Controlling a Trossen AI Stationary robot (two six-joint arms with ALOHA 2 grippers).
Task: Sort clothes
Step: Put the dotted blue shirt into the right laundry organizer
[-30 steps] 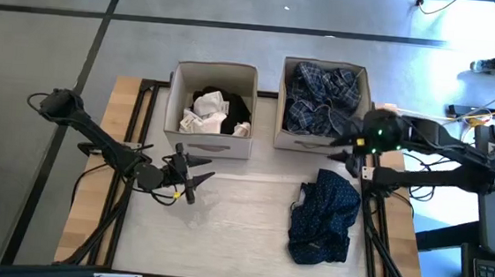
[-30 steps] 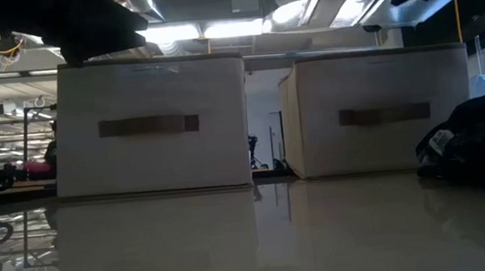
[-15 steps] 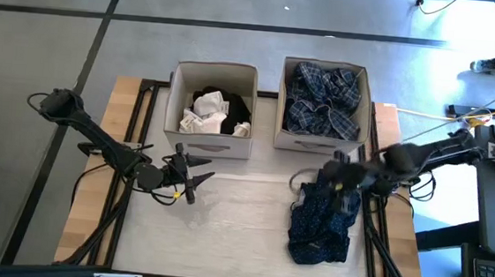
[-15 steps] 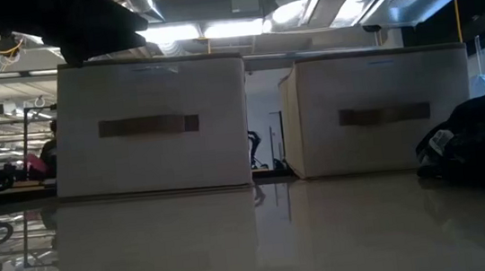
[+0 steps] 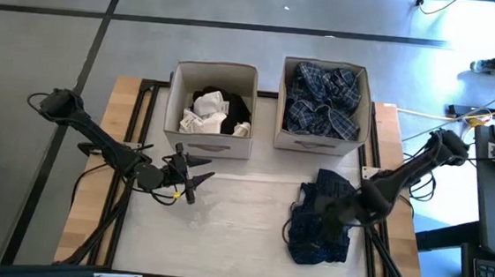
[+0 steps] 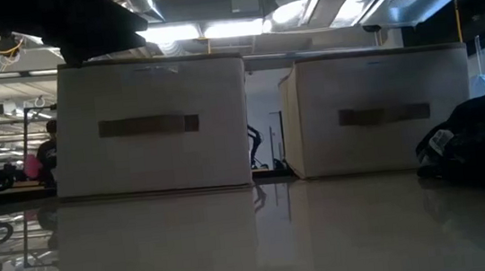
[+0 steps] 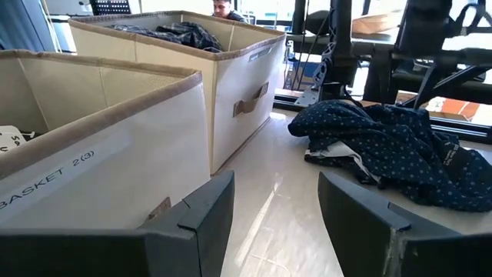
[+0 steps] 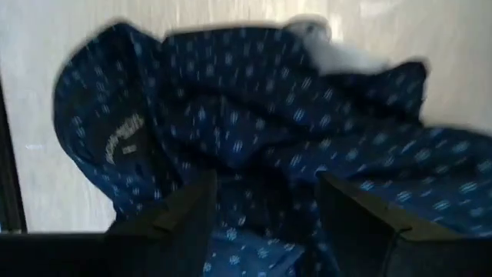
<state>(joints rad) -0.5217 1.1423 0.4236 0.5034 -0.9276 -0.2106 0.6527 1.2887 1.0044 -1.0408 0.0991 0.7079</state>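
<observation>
1. Right gripper (image 5: pixel 325 222): positioned directly above the navy dotted garment (image 5: pixel 323 217), fingers spread wide with nothing between them. In the right wrist view the two fingers (image 8: pixel 184 219) frame the fabric just beyond them; contact cannot be confirmed.
2. Table (image 5: pixel 223 225): pale glossy top. It carries two fabric boxes along the far edge and the loose garment at the near right.
3. Right box (image 5: pixel 321 140): beige, at far right. It contains a blue plaid garment (image 5: pixel 324 98) that fills the opening.
4. Left box (image 5: pixel 208 142): beige, far centre-left, beside the right box but not touching it. It holds a black garment (image 5: pixel 236 111) and white socks (image 5: pixel 207 113) bunched on top. The left wrist view shows a printed label reading "BASKET 2(3)".
5. Navy dotted garment: crumpled in a heap on the table near the right box, with a white inner tag (image 7: pixel 336 156) exposed.
6. Left gripper (image 5: pixel 193 180): idle over the table's left half, near the left box, fingers (image 7: pixel 201 219) spread apart and empty.
</observation>
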